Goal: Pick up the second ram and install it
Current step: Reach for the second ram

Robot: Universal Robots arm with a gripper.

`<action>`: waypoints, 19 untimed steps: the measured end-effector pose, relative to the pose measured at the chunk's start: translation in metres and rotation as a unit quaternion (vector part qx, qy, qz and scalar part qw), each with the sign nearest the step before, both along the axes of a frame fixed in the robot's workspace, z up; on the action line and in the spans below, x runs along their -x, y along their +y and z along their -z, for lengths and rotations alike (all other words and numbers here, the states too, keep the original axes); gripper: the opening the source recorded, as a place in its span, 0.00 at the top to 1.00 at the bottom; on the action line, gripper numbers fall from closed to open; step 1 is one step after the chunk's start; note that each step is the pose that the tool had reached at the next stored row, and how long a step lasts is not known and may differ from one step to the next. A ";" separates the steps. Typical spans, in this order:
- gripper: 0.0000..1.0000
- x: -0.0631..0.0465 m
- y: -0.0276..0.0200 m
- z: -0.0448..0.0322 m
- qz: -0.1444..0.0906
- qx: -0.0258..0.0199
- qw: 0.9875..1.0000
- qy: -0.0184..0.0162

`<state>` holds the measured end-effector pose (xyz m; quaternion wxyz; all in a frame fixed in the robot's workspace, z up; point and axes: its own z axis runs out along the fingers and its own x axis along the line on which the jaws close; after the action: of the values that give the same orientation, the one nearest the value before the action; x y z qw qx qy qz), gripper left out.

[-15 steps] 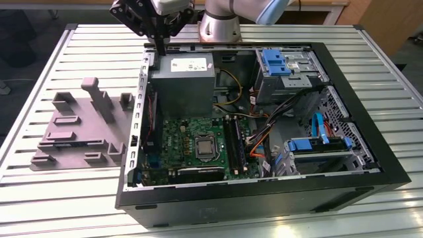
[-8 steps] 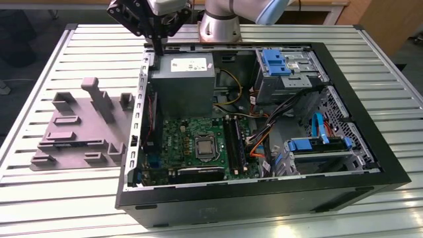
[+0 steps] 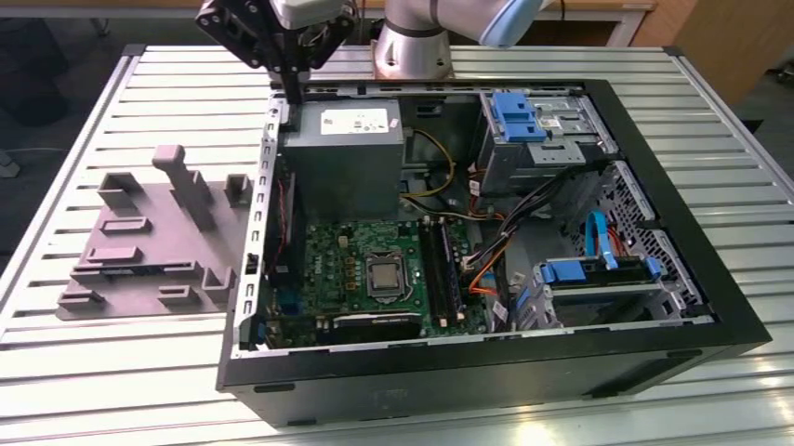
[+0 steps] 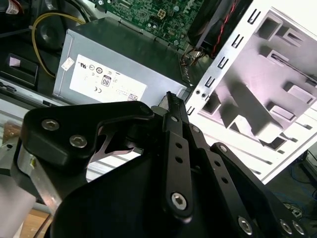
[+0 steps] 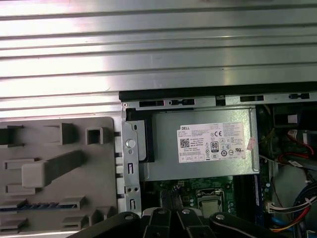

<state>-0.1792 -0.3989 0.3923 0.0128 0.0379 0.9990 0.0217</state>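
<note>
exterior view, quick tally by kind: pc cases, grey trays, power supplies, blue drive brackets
open pc case: 1
grey moulded tray: 1
power supply: 1
blue drive brackets: 2
total: 5

You are looking at one desk (image 3: 112,372) carrying one open computer case (image 3: 496,372) and one grey moulded tray (image 3: 137,251). Inside the case you are counting one grey power supply (image 3: 341,158), one green motherboard (image 3: 329,269), one processor socket (image 3: 382,276) and two blue drive brackets, the far bracket (image 3: 519,116) and the near bracket (image 3: 596,271). One stick, the second ram (image 5: 34,205), is lying in the tray. One arm (image 3: 429,28) is carrying one gripper (image 3: 293,93).
</note>
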 end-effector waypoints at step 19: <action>0.89 0.014 0.0000 0.0009 0.000 0.000 1.000 0.000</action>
<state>-0.1935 -0.3989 0.3915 0.0125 0.0379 0.9990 0.0217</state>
